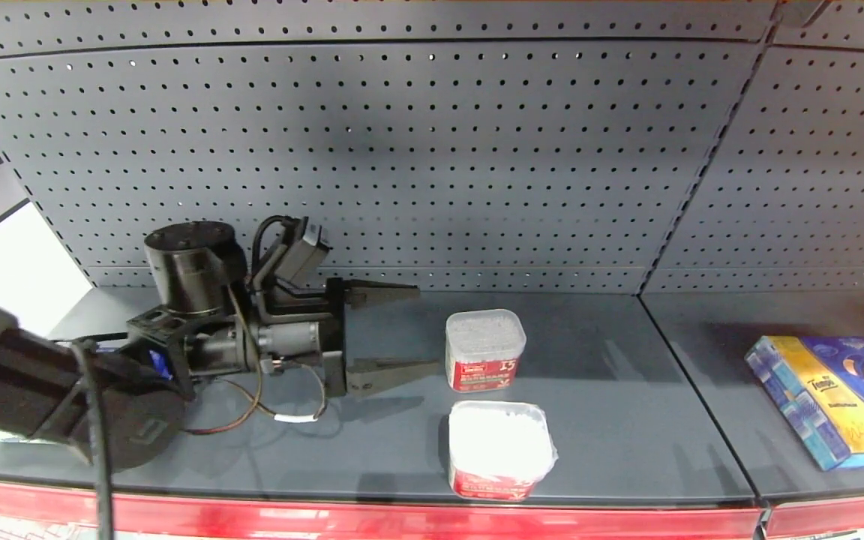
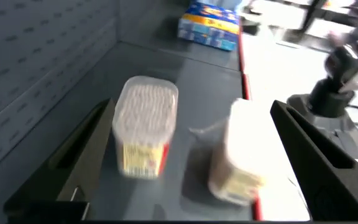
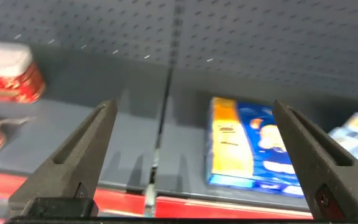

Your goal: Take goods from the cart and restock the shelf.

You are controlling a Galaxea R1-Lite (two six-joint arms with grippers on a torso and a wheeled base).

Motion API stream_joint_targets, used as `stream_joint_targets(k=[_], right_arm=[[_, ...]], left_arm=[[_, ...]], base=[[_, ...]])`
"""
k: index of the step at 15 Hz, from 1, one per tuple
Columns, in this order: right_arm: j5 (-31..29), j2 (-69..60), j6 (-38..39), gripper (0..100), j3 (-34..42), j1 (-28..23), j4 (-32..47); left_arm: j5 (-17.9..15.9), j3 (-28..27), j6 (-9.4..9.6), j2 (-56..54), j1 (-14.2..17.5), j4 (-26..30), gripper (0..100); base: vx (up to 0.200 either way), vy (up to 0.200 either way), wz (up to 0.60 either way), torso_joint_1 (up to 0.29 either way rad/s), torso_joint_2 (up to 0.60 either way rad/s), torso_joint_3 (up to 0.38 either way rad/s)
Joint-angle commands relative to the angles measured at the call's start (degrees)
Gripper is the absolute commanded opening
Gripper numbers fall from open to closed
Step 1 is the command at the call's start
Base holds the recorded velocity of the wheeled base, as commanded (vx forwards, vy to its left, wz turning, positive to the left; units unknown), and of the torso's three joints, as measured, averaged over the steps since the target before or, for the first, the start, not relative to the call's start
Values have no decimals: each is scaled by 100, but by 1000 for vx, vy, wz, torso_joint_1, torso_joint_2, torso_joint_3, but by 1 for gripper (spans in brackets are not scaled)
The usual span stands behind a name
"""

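- At least four goods already sit on the shelf (image 1: 612, 390). The rear tub (image 1: 484, 349) stands upright, and the front tub (image 1: 499, 450) is just ahead of it, by the shelf's lip.
- The tissue pack (image 1: 837, 397) lies well to the right of the rear tub, in the next bay.
- The left pincer (image 1: 428, 328) sits just left of the rear tub, spread wide and holding nothing.
- The right pincer (image 3: 194, 106) is also wide open and empty, and faces the tissue pack.
- With both pincers free, another fetch from the cart probably comes next. I cannot tell how much stock remains.
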Motion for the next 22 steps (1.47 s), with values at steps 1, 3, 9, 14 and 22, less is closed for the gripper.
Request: stream_joint_targets(k=[1,3,9,14,22], right_arm=[[268,412,-1,100,21,122,-6],[338,553,43,100,136,219,3],[382,1256,719,100,399,271,-190],[435,2820,913,100,180,1458,-911],[417,5738,886,100,-1148,2425,-2062]], left_arm=[[800,892,0,-1177,45,18,100],[1415,1252,-132,-1678,27,27,100],[2768,1261,-862,-4130,-26,2901,100],[3542,1032,-774,-5607,-26,5265,100],[4043,988,-774,-6266,-8,5863,100]], base=[[0,0,0,0,0,0],[0,0,0,0,0,0],[0,0,0,0,0,0],[0,0,0,0,0,0],[0,0,0,0,0,0]])
